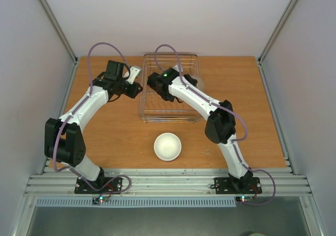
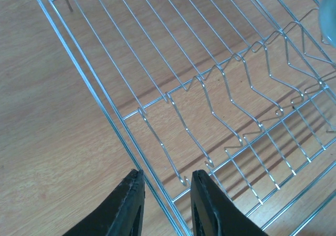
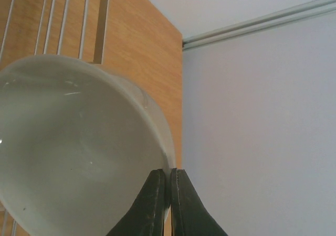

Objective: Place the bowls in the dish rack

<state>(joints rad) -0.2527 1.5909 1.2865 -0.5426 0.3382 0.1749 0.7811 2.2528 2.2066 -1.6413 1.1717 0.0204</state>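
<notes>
The wire dish rack [image 1: 169, 107] stands at the back middle of the table. A plain white bowl [image 1: 167, 146] sits upright on the table in front of it. My right gripper [image 3: 169, 175] is shut on the rim of a pale beige bowl [image 3: 73, 152], held tilted at the rack's right side [image 1: 199, 82]. In the top view its fingertips are hidden under the arm. My left gripper [image 2: 167, 181] is open and empty, with its fingers in the air above the rack's left rim wire [image 2: 105, 110]. It also shows in the top view [image 1: 139, 88].
The back edge of the table [image 3: 157, 47] and the grey walls [image 3: 262, 115] are close behind the held bowl. The rack's upright divider wires [image 2: 226, 89] run across its floor. The right arm's forearm [image 1: 194, 97] crosses above the rack.
</notes>
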